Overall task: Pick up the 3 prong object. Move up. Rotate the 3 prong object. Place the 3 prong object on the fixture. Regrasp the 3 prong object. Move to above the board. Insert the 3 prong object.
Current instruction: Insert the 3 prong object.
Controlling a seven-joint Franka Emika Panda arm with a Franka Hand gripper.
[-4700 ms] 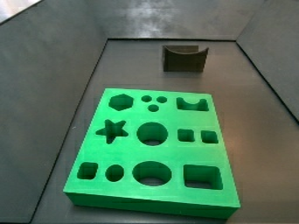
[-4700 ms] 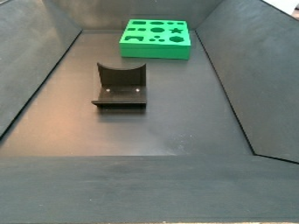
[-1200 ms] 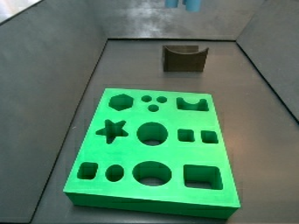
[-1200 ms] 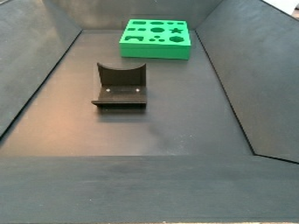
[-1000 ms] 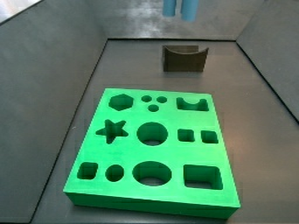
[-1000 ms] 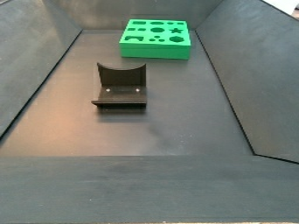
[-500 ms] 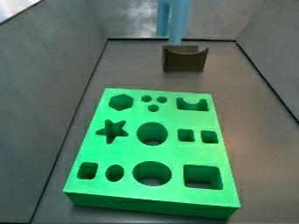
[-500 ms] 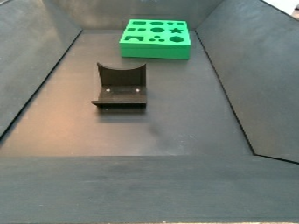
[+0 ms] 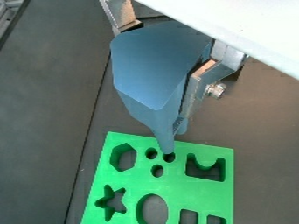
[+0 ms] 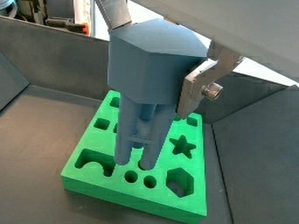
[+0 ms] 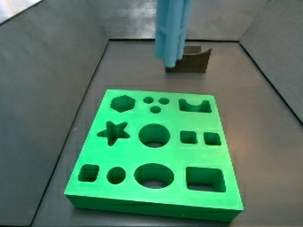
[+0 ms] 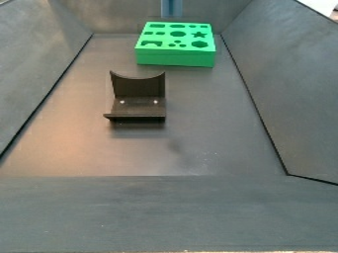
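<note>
Insertion is all that seems left: the gripper (image 10: 158,83) is gripping the 3 prong object (image 10: 146,96) prongs-down above the board (image 10: 107,171) (over its three small holes), the fixture (image 12: 136,96) standing empty.

Even, diffuse overhead light fills the dark grey enclosure; shadows stay soft. The bright green cut-out board (image 11: 154,151) looks saturated, almost glowing. The near blue-grey plastic piece (image 9: 158,83) is slightly soft in both wrist views.
</note>
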